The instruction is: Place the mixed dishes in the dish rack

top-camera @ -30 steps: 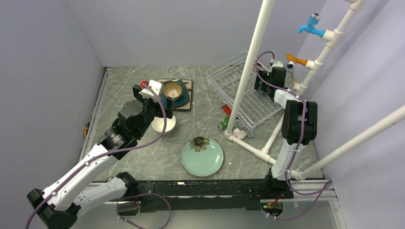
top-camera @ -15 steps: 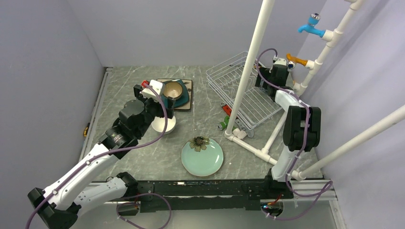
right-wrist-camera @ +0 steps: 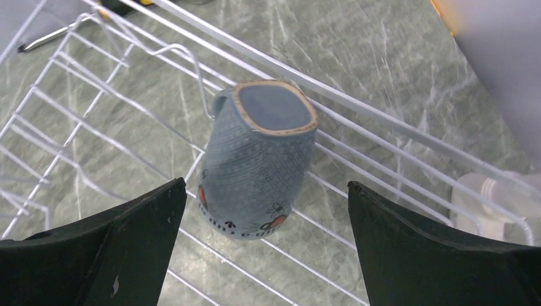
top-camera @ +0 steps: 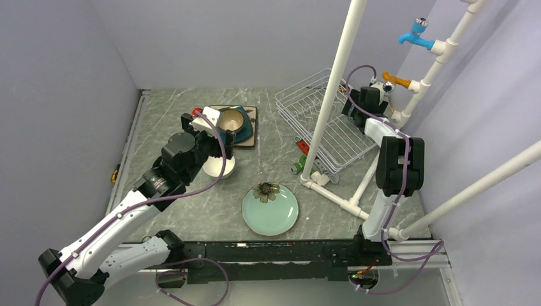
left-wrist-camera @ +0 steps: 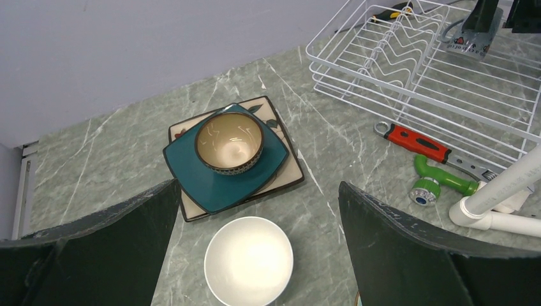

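Observation:
The dish rack (top-camera: 325, 124) stands at the far right, and the blue-grey mug (right-wrist-camera: 258, 159) rests bottom-up on its wires (right-wrist-camera: 383, 185). My right gripper (right-wrist-camera: 266, 191) hangs open above the mug, touching nothing. My left gripper (left-wrist-camera: 258, 191) is open over the white bowl (left-wrist-camera: 249, 261), well above it. Just beyond, the brown glazed bowl (left-wrist-camera: 229, 141) sits on the teal square plate (left-wrist-camera: 198, 178), which lies on the cream square plate (left-wrist-camera: 271, 111). The mint-green round plate (top-camera: 270, 209) lies near the front centre.
The white pipe frame (top-camera: 332, 89) rises in front of the rack, with feet on the table. A red tool (left-wrist-camera: 418, 141) and a green fitting (left-wrist-camera: 440, 182) lie beside the rack. Blue (top-camera: 415, 33) and orange (top-camera: 399, 81) taps stick out at the right wall.
My right gripper's jaws have spread wider and it has stayed above the mug. My left arm has barely moved.

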